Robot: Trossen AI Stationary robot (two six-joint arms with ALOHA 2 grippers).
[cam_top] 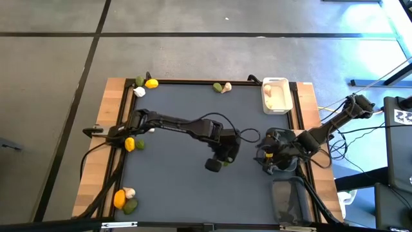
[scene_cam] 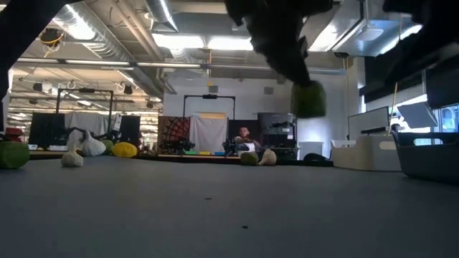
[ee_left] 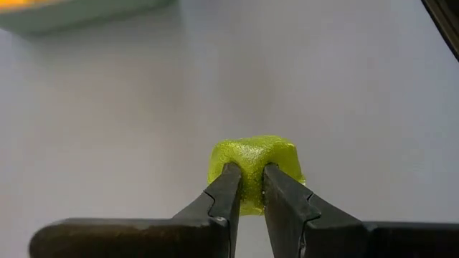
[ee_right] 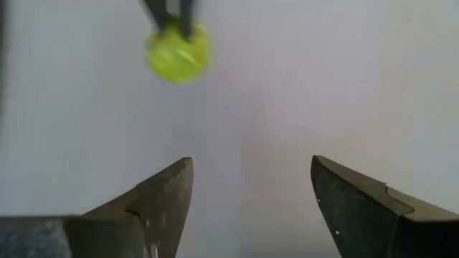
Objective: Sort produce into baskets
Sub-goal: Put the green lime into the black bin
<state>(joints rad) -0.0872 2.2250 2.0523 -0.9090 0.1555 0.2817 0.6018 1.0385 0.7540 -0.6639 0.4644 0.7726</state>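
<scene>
High view: left hand (cam_top: 222,161) out over the middle of the dark worktop (cam_top: 180,116), pinching a green lime (cam_top: 224,164), likely mid-carry toward the baskets on the right side; right hand (cam_top: 273,158) moving near the right edge over the dark grey-green basket (cam_top: 281,136), white basket (cam_top: 275,95) further back with pale pieces in it, translucent grey basket (cam_top: 291,200) nearer the front. Unsorted produce sits in clumps at the left edge and back edge. Low view: lime (scene_cam: 309,99) hangs well clear of the worktop under the dark fingers, so it is lifted, not resting. Left wrist view: fingers (ee_left: 228,192) narrow, clamped on the lime (ee_left: 252,161) at its near side, grip looks shallow, could slip. Right wrist view: right hand (ee_right: 251,186) wide, empty, facing the held lime (ee_right: 178,51) across bare worktop, on the move.
</scene>
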